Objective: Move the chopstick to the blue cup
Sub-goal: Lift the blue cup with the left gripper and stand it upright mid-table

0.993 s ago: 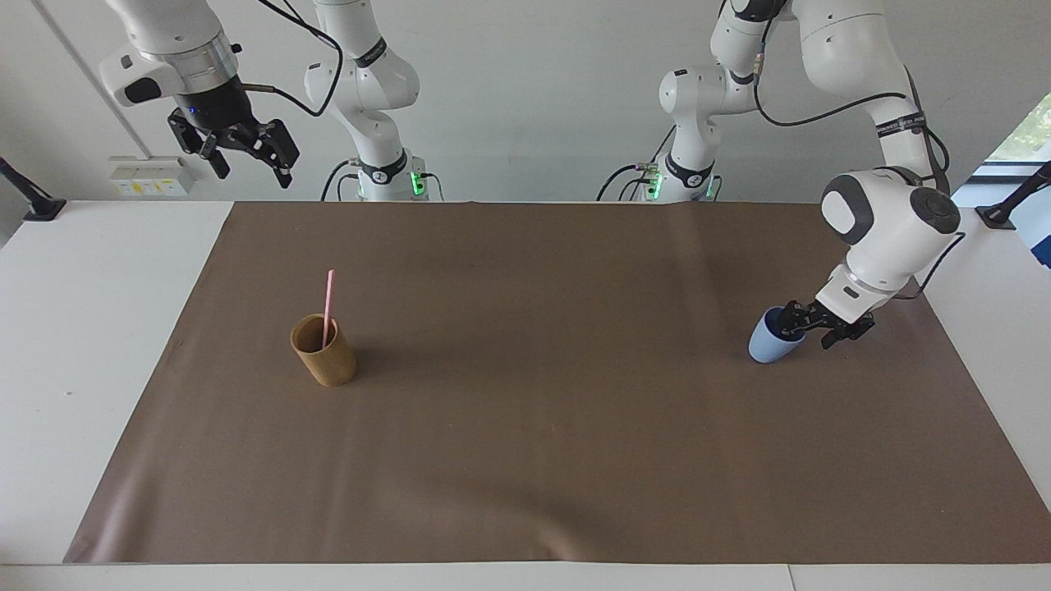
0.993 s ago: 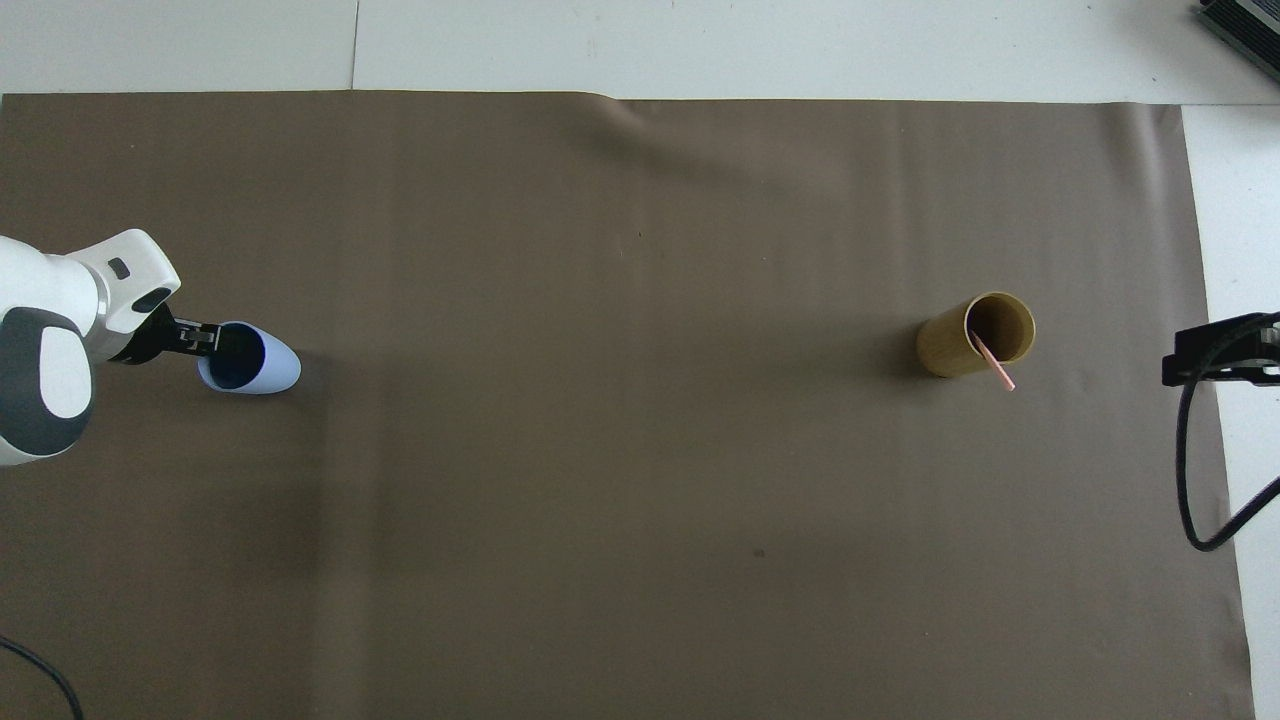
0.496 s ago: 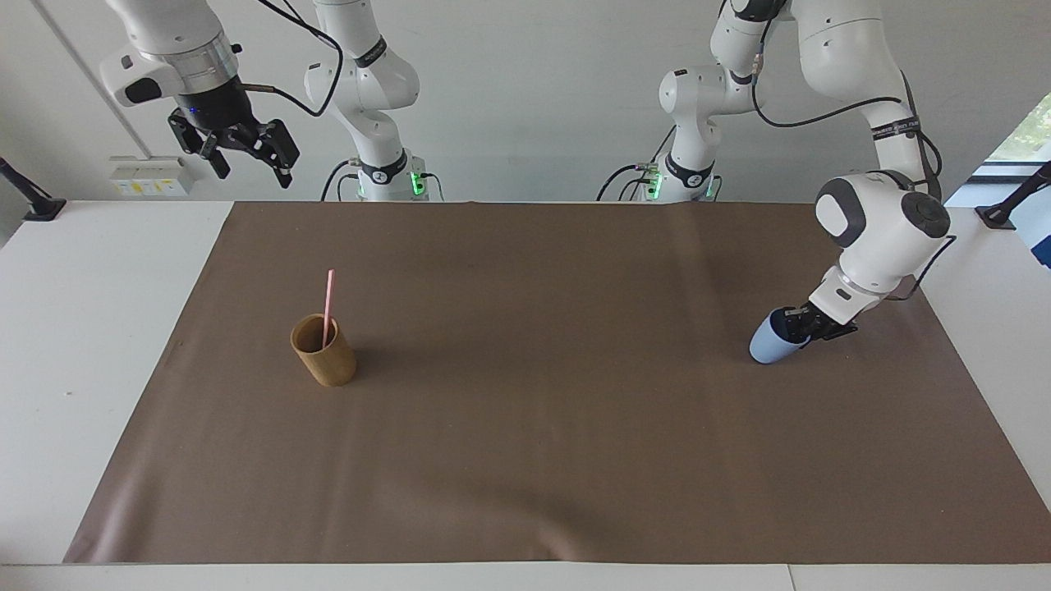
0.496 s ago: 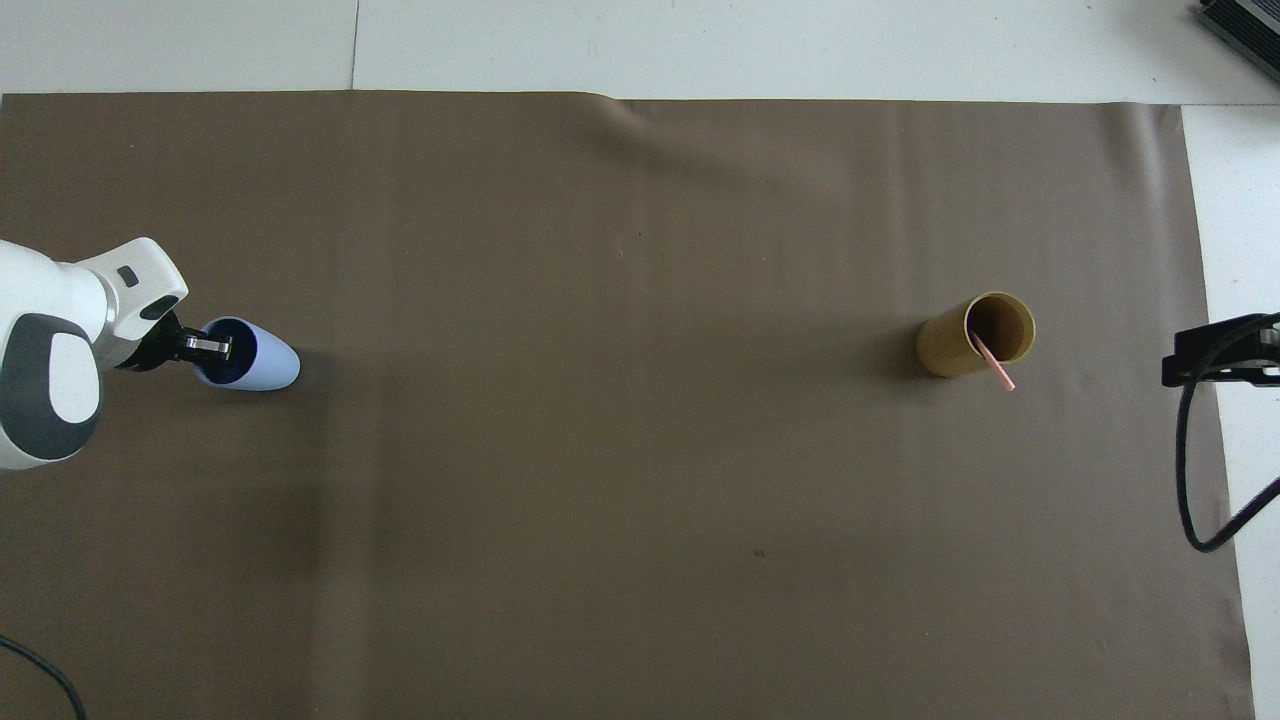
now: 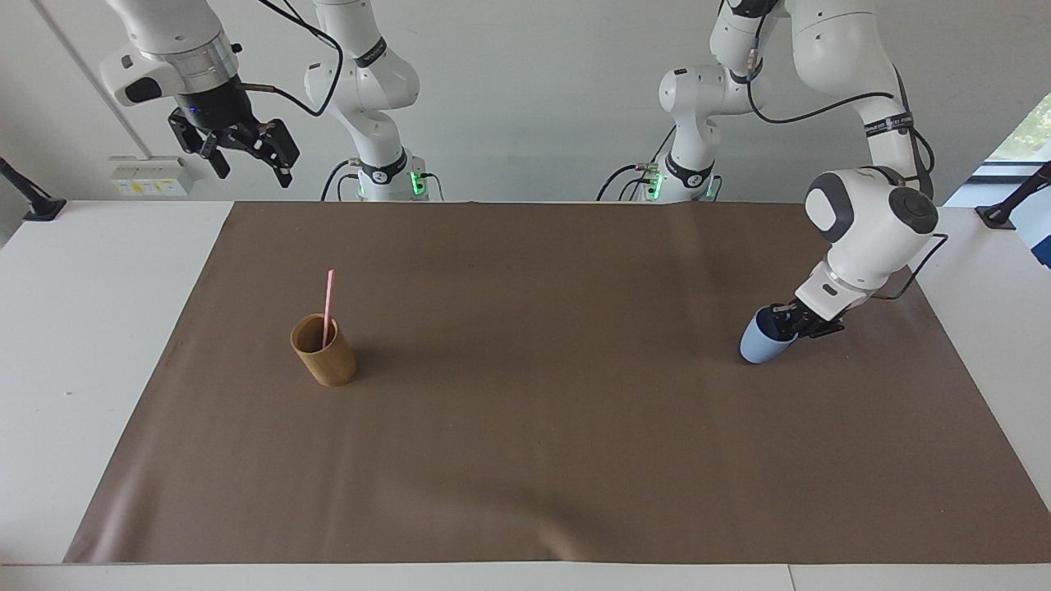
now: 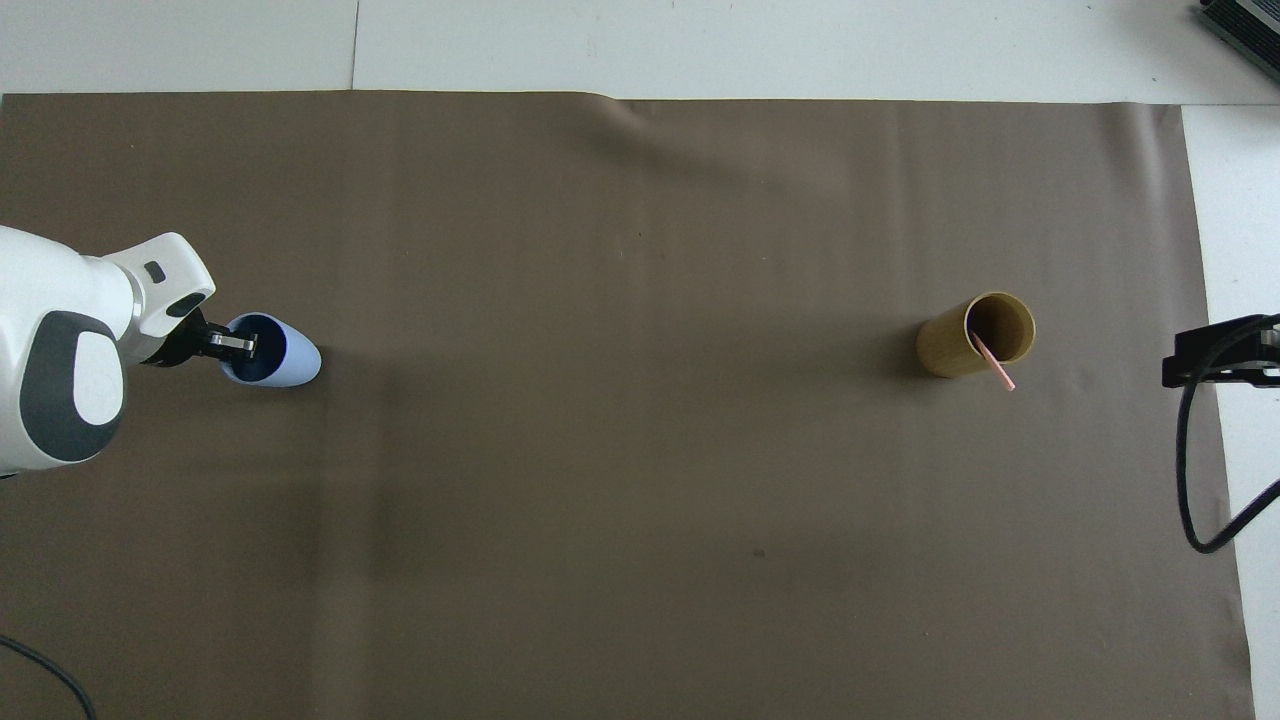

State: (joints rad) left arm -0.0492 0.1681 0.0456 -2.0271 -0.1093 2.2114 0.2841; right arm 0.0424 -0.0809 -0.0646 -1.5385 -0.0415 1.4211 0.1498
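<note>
- Since a second ago, the left gripper (image 5: 784,322) has closed on the rim of the blue cup (image 5: 759,343) and shifted with it a little toward the middle of the surface; the right gripper (image 5: 246,152) has stayed where it was.
- Now the left gripper is clamped on the cup's rim, one finger inside the mouth and one outside, as the overhead view shows (image 6: 235,343).
- Blue cup (image 6: 275,352): it is about upright, its mouth facing up, its base at the brown mat (image 5: 525,410); whether the base rests on the mat or is just clear of it cannot be told. It is near the mat's edge at the left arm's end of the surface (image 5: 74,328).
- Chopstick (image 5: 328,305): it stands slanted in the tan cup (image 5: 324,351), the upper half sticking out above the rim; in the overhead view its pink tip (image 6: 995,368) reaches past the cup's rim (image 6: 975,335).
- Tan cup: upright on the mat toward the right arm's end, well apart from the blue cup.
- Right gripper: raised high by the middle of the mat's edge at the right arm's end, fingers apart, holding nothing, waiting.
</note>
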